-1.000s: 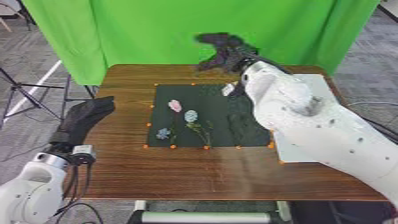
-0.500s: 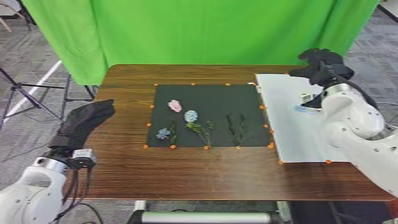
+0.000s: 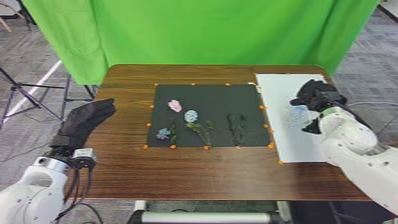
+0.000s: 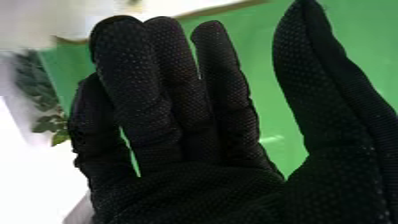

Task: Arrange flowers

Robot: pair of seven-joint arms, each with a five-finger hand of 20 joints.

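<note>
Right hand [image 3: 323, 96] held over white board [image 3: 302, 154], fingers partly curled, thumb spread apart from them. Pale blue flowers [image 3: 298, 116] seen on the board, just beside the hand, toward the dark mat [image 3: 218, 95]. Leaves [image 4: 43, 95] noted beside the fingers in wrist view.

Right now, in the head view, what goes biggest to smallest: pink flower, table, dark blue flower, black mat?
1. Table
2. Black mat
3. Pink flower and dark blue flower: they look about alike, so I can't rank them.
</note>
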